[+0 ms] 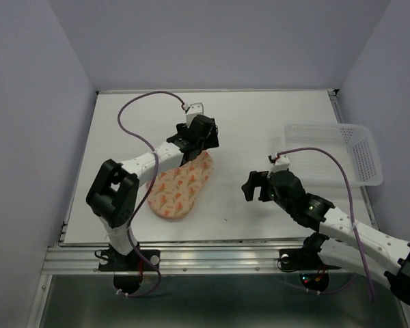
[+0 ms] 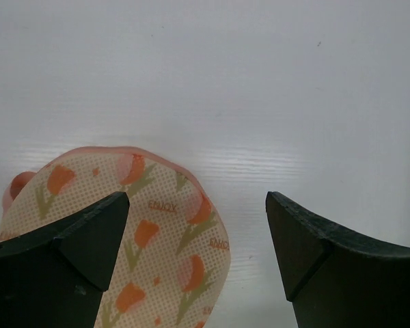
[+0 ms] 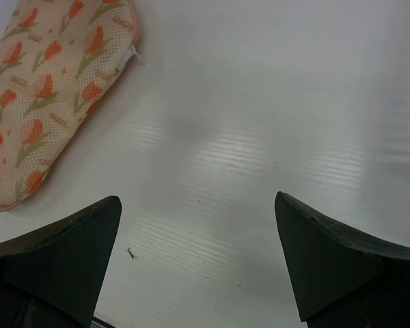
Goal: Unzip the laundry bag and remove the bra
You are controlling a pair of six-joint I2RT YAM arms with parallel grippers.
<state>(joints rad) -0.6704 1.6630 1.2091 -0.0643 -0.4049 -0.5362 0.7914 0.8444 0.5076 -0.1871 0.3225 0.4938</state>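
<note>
Overhead view, read left to right. On the left half of the white table (image 1: 260, 116) I see the laundry bag (image 1: 183, 186) lying flat. It is a peach-pink pouch printed with orange-red tulips on green stems, and its long axis runs from near-left to far-right. Its edges look closed all round. The fabric hides what is inside, so I cannot tell its contents.

The left gripper (image 1: 199, 135) hangs over the bag's far end with its fingers spread wide and nothing between them. In the left wrist view, that rounded end of the bag (image 2: 123, 232) sits beneath the left finger (image 2: 82, 239). The gap of the gripper (image 2: 198, 232) is mostly over the bag.

Right of centre, the right gripper (image 1: 257, 186) hovers above open table, apart from the bag. Its fingers are also spread and it holds nothing. Its wrist view looks between the open gripper (image 3: 198, 239) and shows the bag (image 3: 48, 89) at upper left. A small white zip pull (image 3: 134, 55) lies on the bag's pink edge.

At the far right edge of the table stands a clear plastic mesh basket (image 1: 361, 152), upright and well apart from the bag and the left arm, but close beside the right arm.
</note>
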